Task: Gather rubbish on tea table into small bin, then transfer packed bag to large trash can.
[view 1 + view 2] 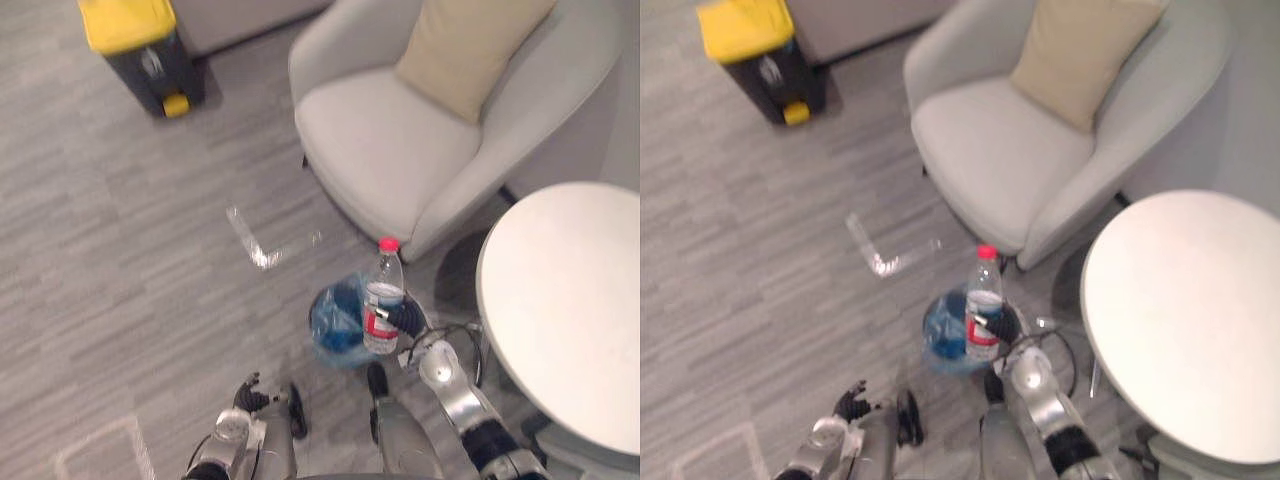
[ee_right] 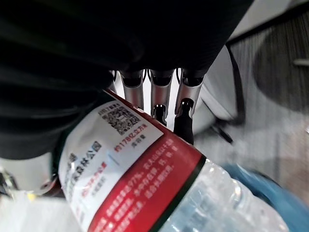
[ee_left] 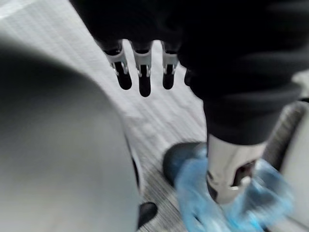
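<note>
Bottle (image 1: 383, 300) held upright at the blue-lined bin (image 1: 328, 330), your right hand (image 1: 405, 320) curled round its label. Your left hand (image 1: 250, 394) hangs low, fingers loosely spread.

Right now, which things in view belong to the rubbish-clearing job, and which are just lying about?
Job: clear plastic bottle with a red cap, gripped upright in the right hand by the small blue-bagged bin; round white tea table; large dark trash can with a yellow lid.
Lying about: grey upholstered armchair, beige cushion on it, tape marks on the floor. The left hand hangs idle.
</note>
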You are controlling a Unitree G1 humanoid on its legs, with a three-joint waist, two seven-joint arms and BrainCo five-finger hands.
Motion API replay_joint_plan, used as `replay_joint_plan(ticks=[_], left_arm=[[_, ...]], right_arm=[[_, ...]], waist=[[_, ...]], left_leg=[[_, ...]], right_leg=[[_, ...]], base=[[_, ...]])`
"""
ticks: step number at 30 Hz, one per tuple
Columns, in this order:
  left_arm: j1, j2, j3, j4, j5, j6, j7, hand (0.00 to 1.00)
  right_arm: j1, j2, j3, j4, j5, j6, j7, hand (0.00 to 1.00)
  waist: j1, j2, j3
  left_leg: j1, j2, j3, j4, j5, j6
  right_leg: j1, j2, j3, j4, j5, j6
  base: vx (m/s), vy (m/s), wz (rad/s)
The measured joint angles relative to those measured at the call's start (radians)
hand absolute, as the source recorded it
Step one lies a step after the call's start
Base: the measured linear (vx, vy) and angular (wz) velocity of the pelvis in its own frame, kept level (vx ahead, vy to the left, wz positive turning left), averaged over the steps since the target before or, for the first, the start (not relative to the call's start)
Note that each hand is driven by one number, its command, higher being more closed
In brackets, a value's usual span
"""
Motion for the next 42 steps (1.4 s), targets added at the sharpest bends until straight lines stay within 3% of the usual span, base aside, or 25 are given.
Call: replay_joint_plan(ticks=[5, 11, 17, 25, 26, 34, 42], left_arm=[[-0.093, -0.009, 0.08, -0.029, -0.051, -0.008, 0.025, 0.0], [-0.21, -0.063, 0.196, -0.113, -0.118, -0.014, 0.05, 0.0], [-0.234, -0.11, 0.232, -0.214, -0.158, -0.027, 0.065, 0.0], [-0.234, -0.12, 0.233, -0.248, -0.175, -0.04, 0.065, 0.0], [-0.234, -0.121, 0.232, -0.249, -0.175, -0.041, 0.065, 0.0], [-0.234, -0.13, 0.227, -0.249, -0.174, -0.043, 0.065, 0.0], [-0.234, -0.139, 0.182, -0.245, -0.173, -0.043, 0.066, 0.0]], right_arm=[[-0.147, -0.053, 0.0, 0.017, 0.006, 0.012, -0.022, 1.0], [-0.295, -0.053, -0.044, -0.023, 0.059, 0.034, -0.084, 1.0], [-0.403, -0.032, -0.082, -0.027, 0.097, 0.034, -0.137, 1.0], [-0.419, 0.012, -0.107, -0.016, 0.116, 0.034, -0.159, 1.0], [-0.419, 0.023, -0.115, -0.012, 0.116, 0.034, -0.161, 0.0], [-0.412, 0.062, -0.145, 0.059, 0.108, 0.035, -0.177, 0.0], [-0.387, 0.064, -0.124, 0.059, -0.006, 0.035, -0.177, 0.0]], waist=[[0.024, 0.003, 0.055], [0.051, 0.001, 0.09], [0.076, -0.001, 0.107], [0.092, -0.001, 0.107], [0.092, -0.001, 0.107], [0.094, -0.001, 0.103], [0.095, -0.002, 0.097]], left_leg=[[-0.21, 0.007, -0.019, 0.082, 0.016, 0.02], [-0.454, 0.019, -0.068, 0.153, 0.042, 0.03], [-0.56, 0.01, -0.086, 0.167, 0.06, 0.024], [-0.601, 0.001, -0.109, 0.159, 0.069, 0.011], [-0.602, 0.001, -0.11, 0.157, 0.069, 0.01], [-0.601, -0.004, -0.117, 0.151, 0.073, 0.005], [-0.582, -0.003, -0.113, 0.145, 0.079, 0.002]], right_leg=[[-0.187, -0.004, -0.016, 0.053, 0.025, 0.007], [-0.414, -0.004, -0.065, 0.147, 0.024, -0.008], [-0.548, -0.014, -0.08, 0.246, -0.014, -0.025], [-0.606, -0.024, -0.104, 0.303, -0.056, -0.04], [-0.607, -0.024, -0.105, 0.303, -0.057, -0.04], [-0.609, -0.03, -0.115, 0.318, -0.073, -0.044], [-0.6, -0.03, -0.115, 0.327, -0.074, -0.044]], base=[[-0.16, 0.017, 0.09], [-0.06, -0.011, 0.17], [-0.02, -0.009, 0.14], [0.03, -0.007, 0.13], [0.03, 0.004, 0.04], [0.03, 0.004, 0.04], [0.0, -0.002, 0.0]])
